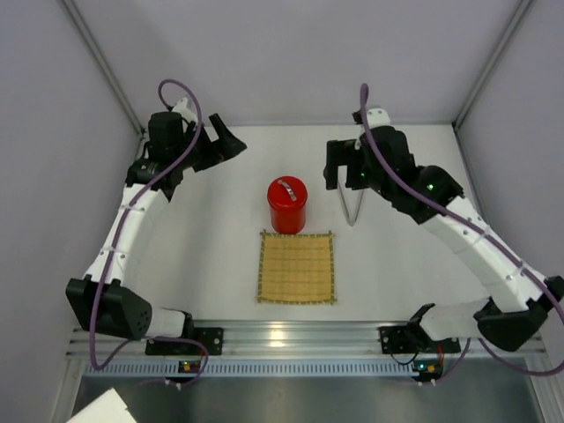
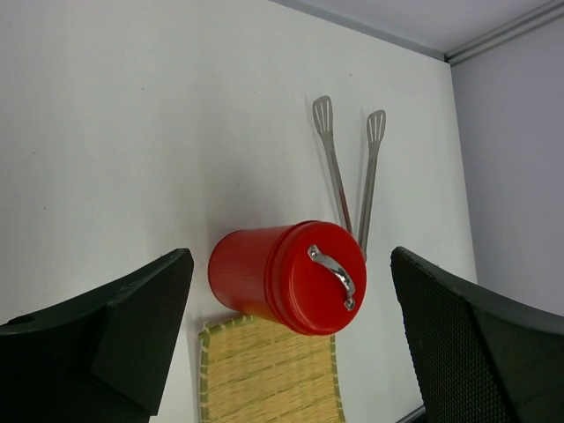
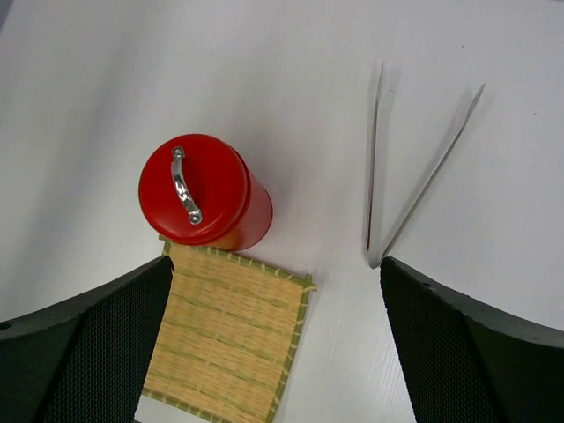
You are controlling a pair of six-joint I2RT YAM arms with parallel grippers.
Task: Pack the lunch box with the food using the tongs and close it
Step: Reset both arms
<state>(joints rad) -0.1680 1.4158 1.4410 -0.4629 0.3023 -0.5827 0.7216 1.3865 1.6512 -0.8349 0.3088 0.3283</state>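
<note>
**A:** Where's the lunch box point(image 1: 287, 204)?

**B:** It stands upright on the white surface point(image 1: 211, 229), about midway between the two arms. Its red lid point(image 1: 286, 189) is on top, and the small silver handle point(image 1: 285, 187) faces up.

**A:** And what's around it?

**B:** The square bamboo mat point(image 1: 297, 267) lies flat just on the lunch box's near side, towards the arm bases. Its far edge runs along the foot of the box, but I can't tell whether they touch. The tongs point(image 1: 351, 218) lie flat to the right of the lunch box, a little apart from it. Their joined end points to the near side, and the two slim arms spread out away from it.

**A:** The left tool point(image 2: 291, 260)?

**B:** It's to the left of the lunch box and farther back, well apart from it and raised off the surface. Its fingers are spread wide and hold nothing.

**A:** And the right tool point(image 3: 275, 264)?

**B:** It's to the right of the lunch box, up above the far ends of the tongs. Its fingers are also spread wide. It grips nothing, and the tongs lie free on the surface below.
</note>
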